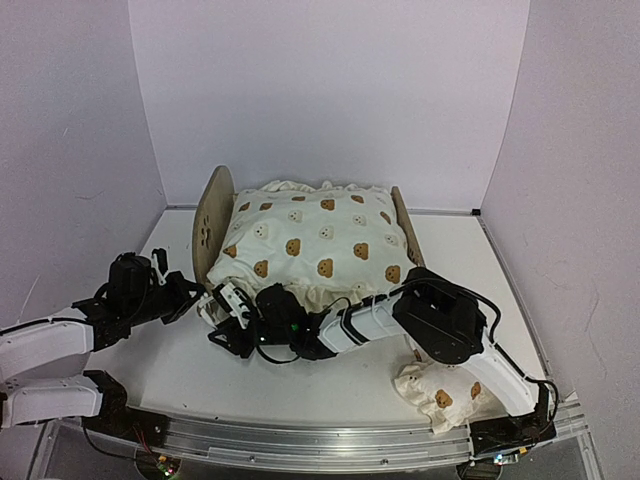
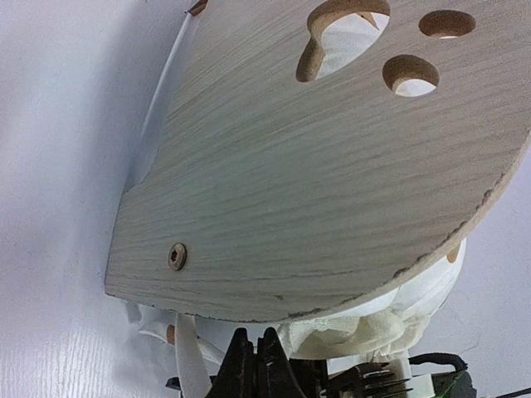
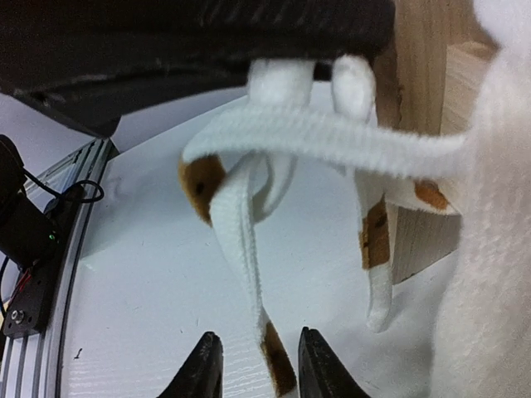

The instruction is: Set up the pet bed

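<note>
Finds the pet bed (image 1: 213,220) mid-way back on the table (image 1: 170,365), headboard (image 2: 315,191) to the left, under a bear-print cushion (image 1: 320,245). Notes the left claw (image 2: 255,348) closed tight just below the headboard's lower edge. Notes the right claw (image 3: 259,352) parted, a cushion tie (image 3: 236,224) hanging loose between its jaws.

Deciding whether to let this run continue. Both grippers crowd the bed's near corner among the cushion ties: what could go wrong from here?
The tie hangs loosely inside the open right gripper, so it may slip out as the jaws close. The left gripper sits shut right beside it; the two could collide. A hard pull might drag the cushion off the pet bed.
</note>
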Action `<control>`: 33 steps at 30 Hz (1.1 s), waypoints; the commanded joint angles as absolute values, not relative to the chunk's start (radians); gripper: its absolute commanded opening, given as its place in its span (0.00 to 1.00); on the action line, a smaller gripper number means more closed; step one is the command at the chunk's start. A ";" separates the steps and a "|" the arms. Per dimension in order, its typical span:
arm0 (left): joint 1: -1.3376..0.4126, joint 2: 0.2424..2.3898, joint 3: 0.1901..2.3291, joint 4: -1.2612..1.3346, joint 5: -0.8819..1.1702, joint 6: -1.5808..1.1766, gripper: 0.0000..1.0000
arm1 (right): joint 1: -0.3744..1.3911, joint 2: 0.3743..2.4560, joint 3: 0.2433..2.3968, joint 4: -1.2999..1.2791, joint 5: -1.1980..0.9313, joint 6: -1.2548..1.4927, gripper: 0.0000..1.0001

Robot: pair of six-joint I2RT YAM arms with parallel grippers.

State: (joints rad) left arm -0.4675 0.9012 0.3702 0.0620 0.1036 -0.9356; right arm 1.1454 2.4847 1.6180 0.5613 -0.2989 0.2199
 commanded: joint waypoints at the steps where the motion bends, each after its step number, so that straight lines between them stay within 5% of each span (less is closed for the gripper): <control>1: -0.460 0.885 0.379 0.103 0.117 -0.928 0.00 | 1.154 2.493 1.659 0.632 -0.246 0.242 0.22; 5: -0.460 0.865 0.382 0.112 0.141 -0.894 0.00 | 1.155 2.484 1.649 0.623 -0.205 0.318 0.00; 15: -0.462 0.653 0.337 0.243 0.243 -0.559 0.00 | 1.154 2.471 1.630 0.600 -0.111 0.533 0.00; 33: -0.462 0.736 0.382 0.762 0.246 -0.038 0.00 | 1.151 2.567 1.745 0.371 -0.133 0.596 0.00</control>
